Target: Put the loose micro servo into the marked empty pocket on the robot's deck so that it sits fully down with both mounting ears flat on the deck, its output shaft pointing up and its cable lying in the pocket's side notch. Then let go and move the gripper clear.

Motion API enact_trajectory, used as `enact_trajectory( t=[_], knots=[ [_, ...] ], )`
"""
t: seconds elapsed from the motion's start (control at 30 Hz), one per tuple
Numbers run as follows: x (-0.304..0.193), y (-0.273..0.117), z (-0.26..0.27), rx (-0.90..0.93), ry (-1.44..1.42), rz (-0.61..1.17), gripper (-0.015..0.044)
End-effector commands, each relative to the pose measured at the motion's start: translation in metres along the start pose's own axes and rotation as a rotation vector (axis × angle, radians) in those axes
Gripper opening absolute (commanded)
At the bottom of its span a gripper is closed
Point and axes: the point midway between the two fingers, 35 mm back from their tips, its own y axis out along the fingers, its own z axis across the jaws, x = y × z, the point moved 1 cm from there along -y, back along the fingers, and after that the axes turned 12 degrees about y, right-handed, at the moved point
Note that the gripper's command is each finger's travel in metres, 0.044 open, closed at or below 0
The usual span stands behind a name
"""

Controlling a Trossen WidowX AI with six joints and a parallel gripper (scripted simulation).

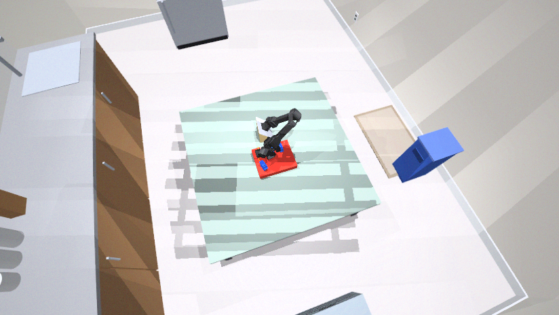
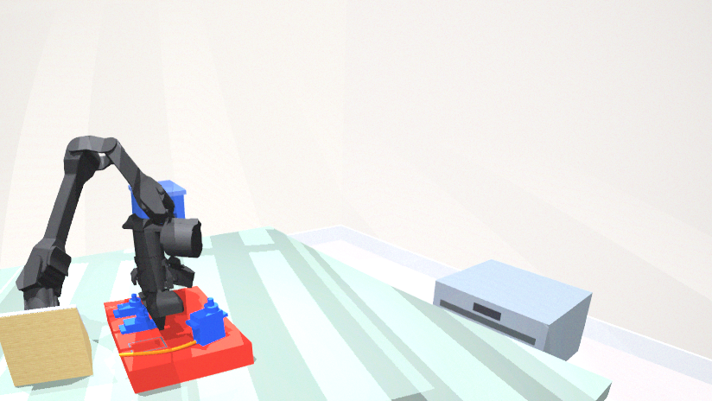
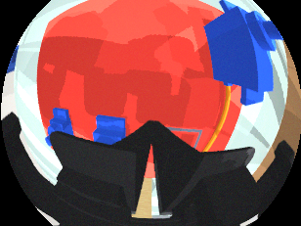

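Tan block [image 2: 44, 344] seen on table beside arm base, just off red deck [image 2: 219, 356]. Two seated servos [image 2: 131, 315] lined along deck's far side. Gripper [image 2: 160, 323] pointed down over deck centre, fingers closed together, nothing held. Loose micro servo [image 2: 207, 323] stood upright on deck near its right edge, shaft up; orange cable [image 2: 159, 349] trailed toward outlined pocket [image 2: 147, 343]. Pocket outline [image 3: 190, 135] confirmed in wrist view just past fingertips; barely discernible in top view.
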Motion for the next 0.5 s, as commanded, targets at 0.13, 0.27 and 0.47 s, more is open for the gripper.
enact_trajectory(
  t=[0.13, 0.27, 0.47],
  knots=[
    [-0.001, 0.005, 0.0, 0.007, 0.007, 0.0, 0.0],
    [0.001, 0.005, -0.005, 0.006, 0.007, 0.0, 0.0],
    [0.004, 0.004, -0.014, 0.004, 0.007, 0.0, 0.0]
  ],
)
